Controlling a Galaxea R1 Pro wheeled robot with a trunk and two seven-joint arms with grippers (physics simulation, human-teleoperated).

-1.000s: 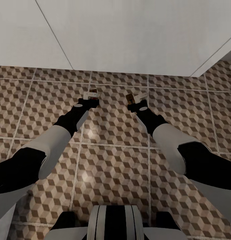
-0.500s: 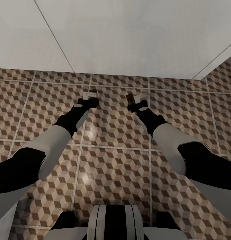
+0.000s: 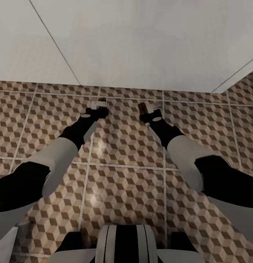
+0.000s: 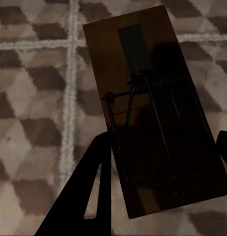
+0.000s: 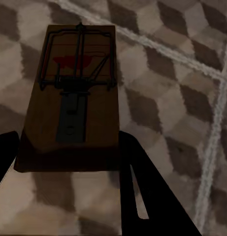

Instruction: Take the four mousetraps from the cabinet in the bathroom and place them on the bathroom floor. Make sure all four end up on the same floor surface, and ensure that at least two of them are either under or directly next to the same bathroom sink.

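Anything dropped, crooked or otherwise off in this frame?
Nothing stands out. Each gripper, left and right, holds one intact mousetrap above the cube-patterned floor; nothing lies dropped on it.

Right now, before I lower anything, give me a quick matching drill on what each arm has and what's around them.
Things:
1. left gripper
2. right gripper
3. floor
4. white panel

Descriptions:
A. cube-pattern tiles in brown, beige and white
B. shut on a mousetrap showing a red patch under its wire
C. plain surface beyond both grippers
D. shut on a mousetrap with a dark plate at its far end

Pairs: 1-D, 2-B, 3-A, 4-C
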